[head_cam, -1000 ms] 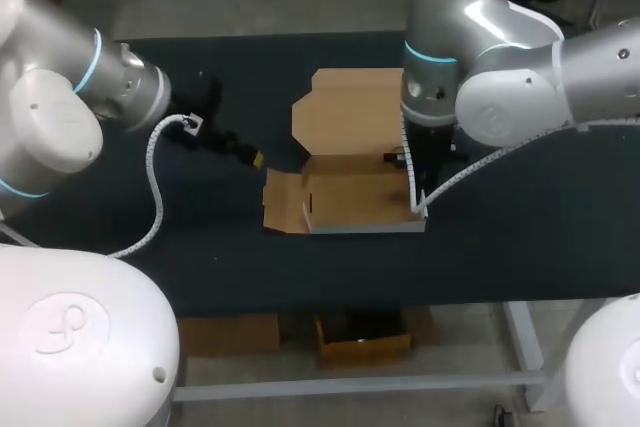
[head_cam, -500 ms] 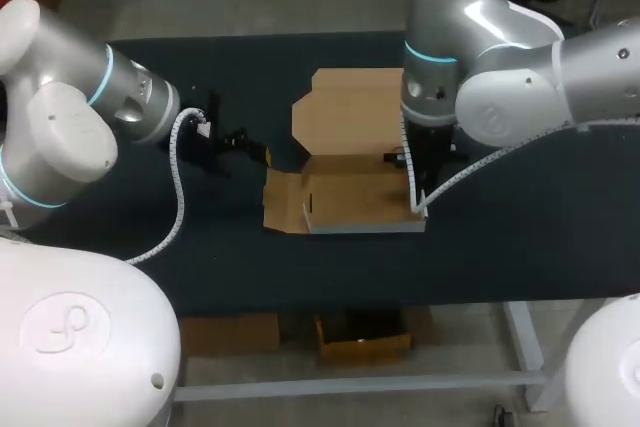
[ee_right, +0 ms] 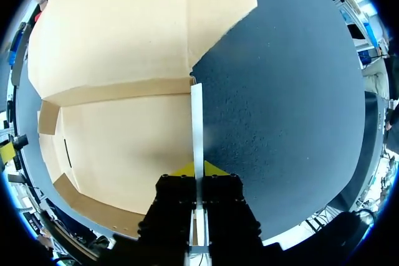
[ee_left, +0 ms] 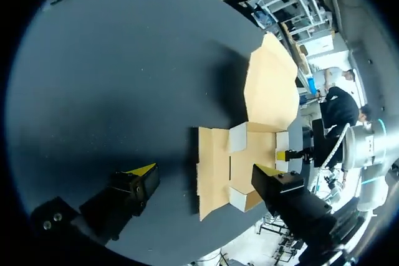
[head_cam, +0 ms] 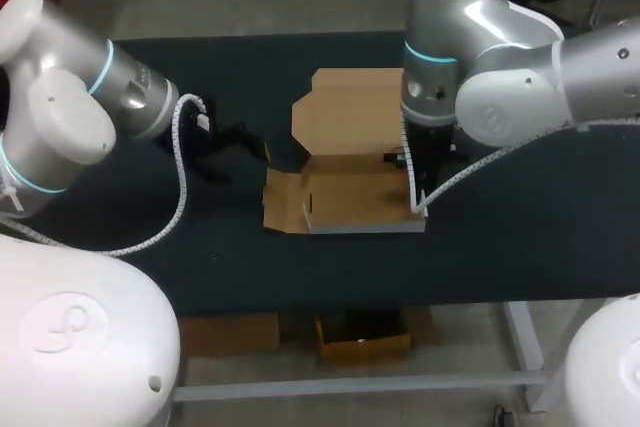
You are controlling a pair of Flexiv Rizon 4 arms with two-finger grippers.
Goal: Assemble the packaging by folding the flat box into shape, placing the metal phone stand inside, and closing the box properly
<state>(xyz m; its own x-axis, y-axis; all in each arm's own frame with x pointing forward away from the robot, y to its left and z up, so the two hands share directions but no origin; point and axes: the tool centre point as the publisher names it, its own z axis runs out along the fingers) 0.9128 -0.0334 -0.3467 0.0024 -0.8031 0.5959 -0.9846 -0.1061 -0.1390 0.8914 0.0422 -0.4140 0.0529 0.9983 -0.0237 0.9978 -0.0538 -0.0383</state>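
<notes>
At the box wall (ee_right: 197,116), pinch steady with your right gripper (ee_right: 198,170) while your spread left gripper (ee_left: 204,172) folds the left flap (head_cam: 283,200).

Overhead head, close wrists, shared box (head_cam: 355,192)

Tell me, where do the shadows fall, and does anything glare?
Left wrist view: a dark shadow lies on the table beside the open box lid. Right wrist view: the box is evenly lit, no glare. Head view: the dark table swallows shadows; the right arm shines most.
</notes>
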